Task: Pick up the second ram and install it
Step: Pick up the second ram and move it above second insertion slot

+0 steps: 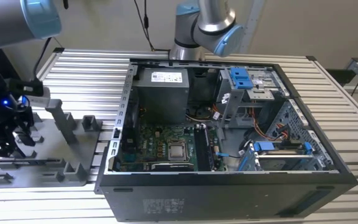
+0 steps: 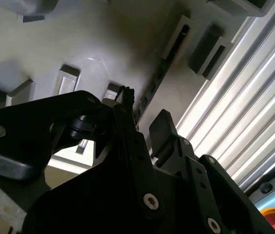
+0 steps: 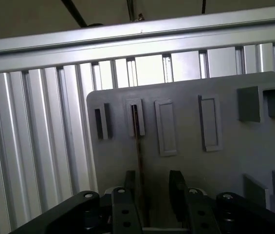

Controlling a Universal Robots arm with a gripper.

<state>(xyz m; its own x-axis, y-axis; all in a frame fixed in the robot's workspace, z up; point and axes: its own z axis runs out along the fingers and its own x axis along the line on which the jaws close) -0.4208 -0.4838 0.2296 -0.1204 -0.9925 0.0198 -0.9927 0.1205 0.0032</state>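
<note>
Two fingers of the gripper stood apart astride the second ram, which sat on edge in its gray fixture. Closing well likely required centring first, since the stick lay nearer one finger.

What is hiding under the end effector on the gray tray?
The second ram, a thin dark stick, stands on edge in the gray tray, between the fingers of the open end effector. Its near end is covered by the end effector.
</note>
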